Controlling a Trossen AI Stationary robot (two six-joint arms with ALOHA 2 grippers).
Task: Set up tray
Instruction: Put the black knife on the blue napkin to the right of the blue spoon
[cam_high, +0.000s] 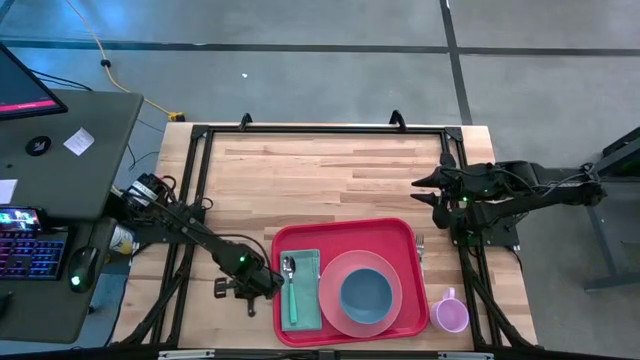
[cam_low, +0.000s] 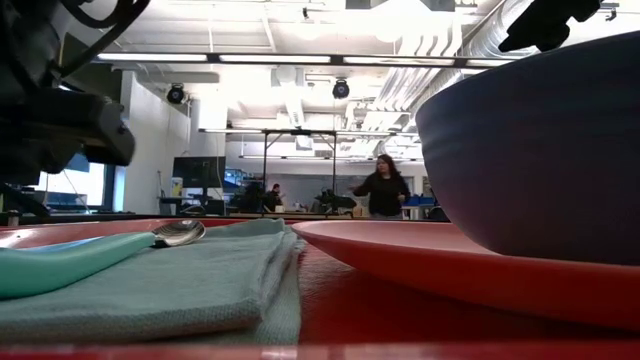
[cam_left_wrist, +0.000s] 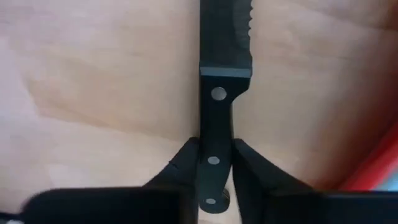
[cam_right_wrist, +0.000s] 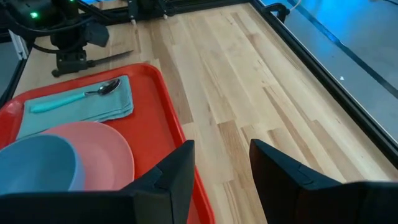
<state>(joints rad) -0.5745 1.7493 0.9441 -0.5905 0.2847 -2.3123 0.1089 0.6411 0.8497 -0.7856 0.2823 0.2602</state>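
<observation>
The red tray (cam_high: 402, 238) lies at the table's near edge. On it are a teal napkin (cam_high: 306, 300) with a teal-handled spoon (cam_high: 290, 290) and a pink plate (cam_high: 335, 285) carrying a blue bowl (cam_high: 366, 295). My left gripper (cam_high: 245, 288) is just left of the tray, shut on a black-handled knife (cam_left_wrist: 225, 50). The knife's serrated blade (cam_right_wrist: 115, 57) points toward the table's far edge. My right gripper (cam_high: 432, 190) waits open above the table's right side, touching nothing. My left gripper pinches the knife's black riveted handle (cam_left_wrist: 213, 134) between its two fingers (cam_left_wrist: 186, 165), coming from above and lying across it. The knife is level, flat side up, close over the wood beside the tray. I cannot tell whether it rests on the table.
A lilac cup (cam_high: 450, 312) stands right of the tray near the table's near edge, and a fork (cam_high: 421, 245) lies along the tray's right rim. Bare wood fills the table's far half (cam_high: 320, 170). A black frame rims the table. A person stands far off in the room (cam_low: 385, 190).
</observation>
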